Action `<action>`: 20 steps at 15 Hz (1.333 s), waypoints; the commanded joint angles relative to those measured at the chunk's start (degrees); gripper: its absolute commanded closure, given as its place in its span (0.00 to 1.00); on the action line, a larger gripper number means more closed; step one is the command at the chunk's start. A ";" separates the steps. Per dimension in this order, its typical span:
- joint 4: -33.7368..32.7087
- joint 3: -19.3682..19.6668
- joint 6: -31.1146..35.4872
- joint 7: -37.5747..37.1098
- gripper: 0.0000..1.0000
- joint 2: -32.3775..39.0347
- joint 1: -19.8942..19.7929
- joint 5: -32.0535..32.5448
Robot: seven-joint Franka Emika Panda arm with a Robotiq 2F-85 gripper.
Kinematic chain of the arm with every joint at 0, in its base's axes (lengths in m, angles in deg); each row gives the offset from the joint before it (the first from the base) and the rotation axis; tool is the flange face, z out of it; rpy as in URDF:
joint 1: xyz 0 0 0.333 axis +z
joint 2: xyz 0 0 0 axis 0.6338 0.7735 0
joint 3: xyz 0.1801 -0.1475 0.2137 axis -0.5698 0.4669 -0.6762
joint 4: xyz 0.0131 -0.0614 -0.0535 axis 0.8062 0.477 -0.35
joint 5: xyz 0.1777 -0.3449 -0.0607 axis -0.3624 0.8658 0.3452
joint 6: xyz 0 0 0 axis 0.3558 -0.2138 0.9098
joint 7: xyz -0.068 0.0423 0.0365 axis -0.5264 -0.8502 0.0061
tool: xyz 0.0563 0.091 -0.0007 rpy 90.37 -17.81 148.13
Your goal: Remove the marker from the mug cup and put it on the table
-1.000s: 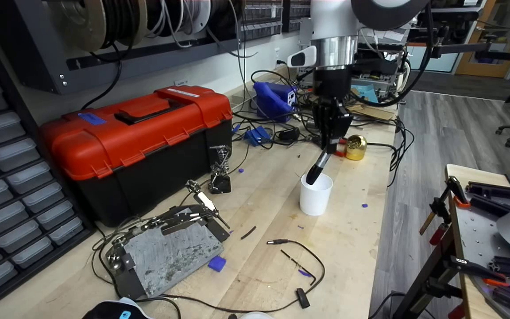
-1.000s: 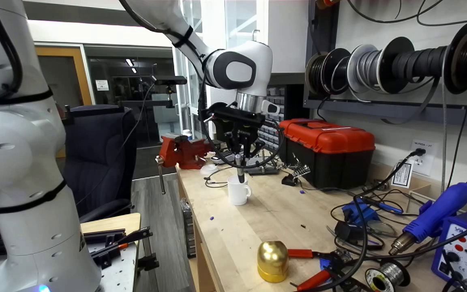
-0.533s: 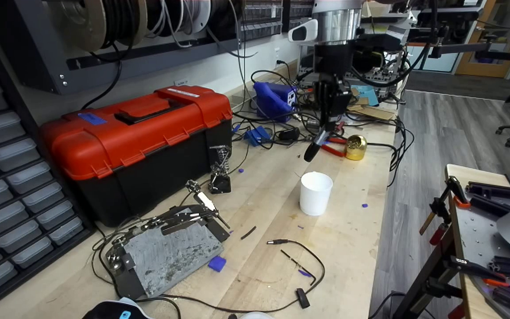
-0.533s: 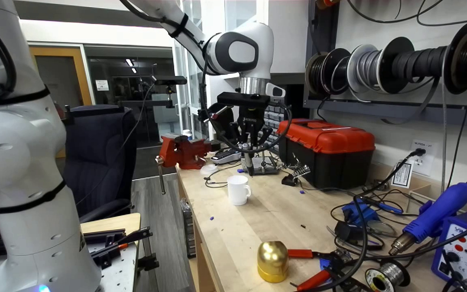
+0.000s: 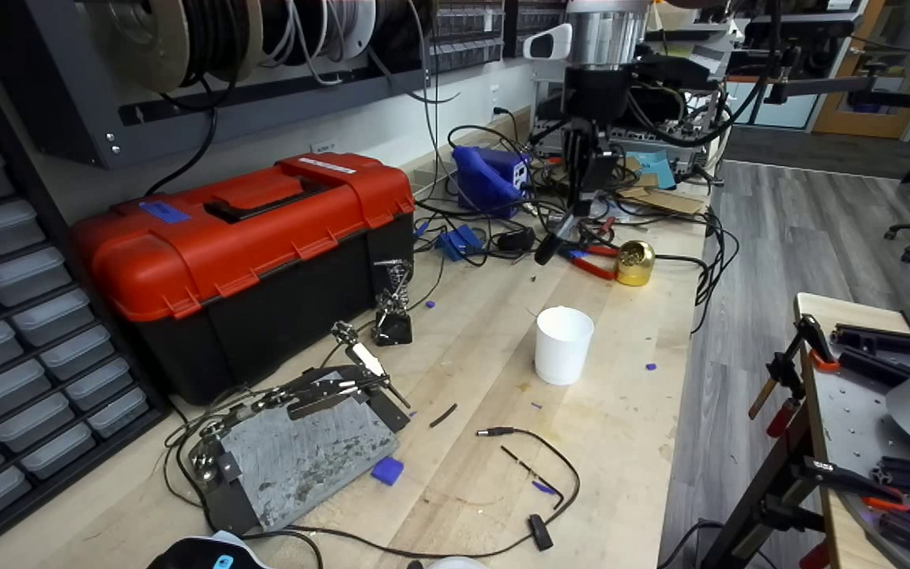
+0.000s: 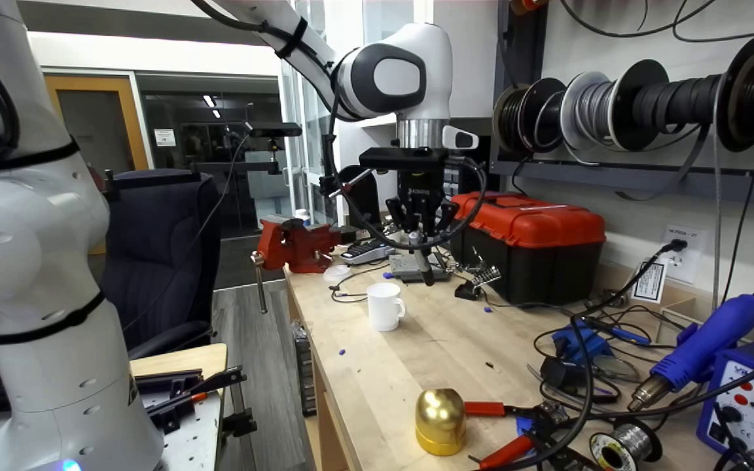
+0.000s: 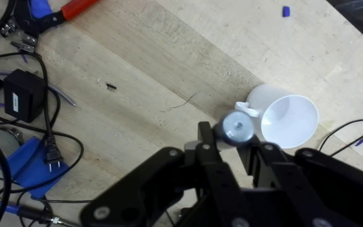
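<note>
Marker (image 6: 422, 263): raised clear of the mug cup (image 6: 383, 310) since a second ago, when its dark end was at the cup's mouth; it now leans in midair above the table (image 6: 377, 383), dark end down, right of the cup in an exterior view.
Gripper (image 7: 228, 137): black fingers (image 7: 205, 135) closed in on the marker from both sides, parted only by its thickness, holding it by its upper, grey part.
Mug cup: white, upright on the table, in the same place as a second ago (its handle (image 7: 247, 109) points left in the wrist view).
Table: pale wooden planks with a looping black cable (image 5: 539, 531).
Toolbox (image 5: 257, 276): red lid on a black body, left of the cup and well apart from it in an exterior view.
Gold holder (image 6: 440, 422): near in an exterior view, on the table just beside a red-handled tool (image 6: 508, 452).
Vise (image 6: 295, 245): red, at the far left of the table in an exterior view.
Blue handpiece (image 6: 711, 350): near right in an exterior view, its metal nozzle (image 6: 650, 391) slanting down and left.
</note>
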 commanded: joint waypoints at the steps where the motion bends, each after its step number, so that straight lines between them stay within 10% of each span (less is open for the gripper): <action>1: 5.08 1.01 8.44 -2.95 0.94 -0.98 -1.07 1.51; 19: 13.29 -0.67 43.07 -7.95 0.93 13.30 -3.04 -4.56; 20: 13.26 -1.06 43.63 -8.90 0.55 14.22 -3.07 -4.10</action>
